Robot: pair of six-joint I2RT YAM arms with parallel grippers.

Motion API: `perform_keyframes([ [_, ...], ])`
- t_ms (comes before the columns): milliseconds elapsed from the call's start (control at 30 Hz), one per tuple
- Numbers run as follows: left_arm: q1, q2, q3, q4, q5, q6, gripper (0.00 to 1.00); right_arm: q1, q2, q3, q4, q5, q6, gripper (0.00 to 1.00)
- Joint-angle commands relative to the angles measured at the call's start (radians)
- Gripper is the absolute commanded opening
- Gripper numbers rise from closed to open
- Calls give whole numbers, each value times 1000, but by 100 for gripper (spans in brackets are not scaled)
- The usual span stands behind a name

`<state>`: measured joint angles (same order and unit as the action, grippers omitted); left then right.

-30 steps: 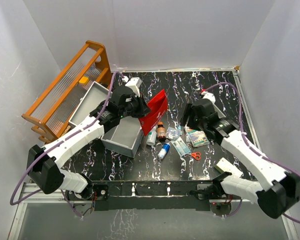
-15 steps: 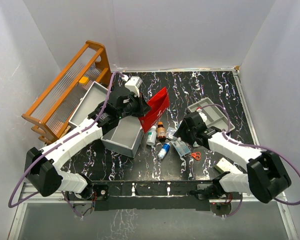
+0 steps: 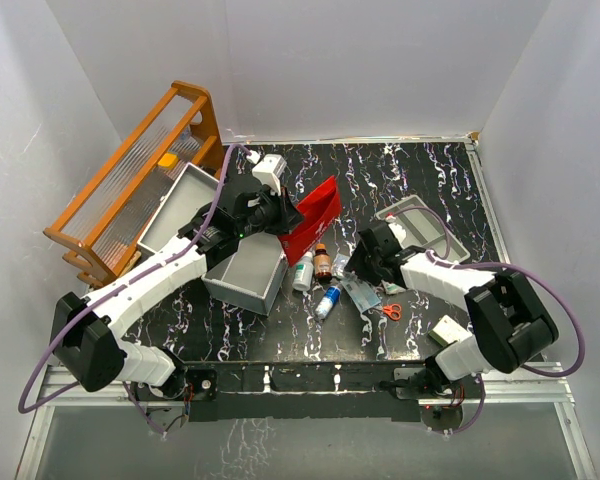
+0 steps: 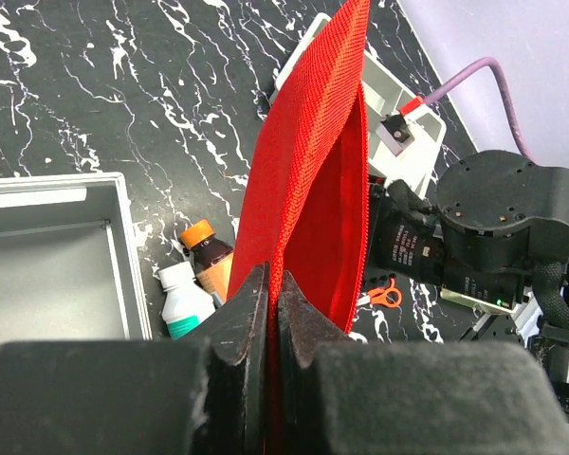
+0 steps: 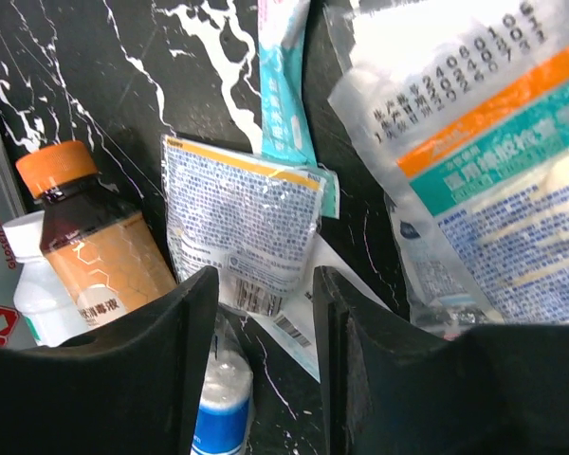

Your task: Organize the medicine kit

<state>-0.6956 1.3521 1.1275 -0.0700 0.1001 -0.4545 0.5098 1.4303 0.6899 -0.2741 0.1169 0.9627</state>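
Kit: grey box point(image 3: 242, 278), well left of the packet point(image 5: 242, 232), nearer left arm.
Left gripper point(image 4: 270, 303): clenched on red pouch point(image 4: 303, 190).
Right gripper point(image 5: 264, 313): jaws apart, straddling the packet lengthwise.

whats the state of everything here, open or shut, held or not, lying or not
medicine kit: open
red pouch: mouth open, held up
left gripper: shut on red pouch
right gripper: open, over a packet
blue-and-white bottle: lying on its side
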Motion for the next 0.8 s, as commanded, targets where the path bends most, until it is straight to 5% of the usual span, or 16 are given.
perform_keyframes([
  [0,1,-3,21,36,34,23,0,-10,8,44,55,37,-13,41],
  [300,1,12,19,38,35,39,0,-19,45,57,15,77,12,37],
  [467,1,12,18,38,38,41,0,-19,89,83,13,19,-10,24],
  [600,1,12,26,27,45,32,0,-19,62,74,6,53,11,2],
  [767,0,-6,21,36,47,27,0,-19,-12,61,-12,124,28,0],
])
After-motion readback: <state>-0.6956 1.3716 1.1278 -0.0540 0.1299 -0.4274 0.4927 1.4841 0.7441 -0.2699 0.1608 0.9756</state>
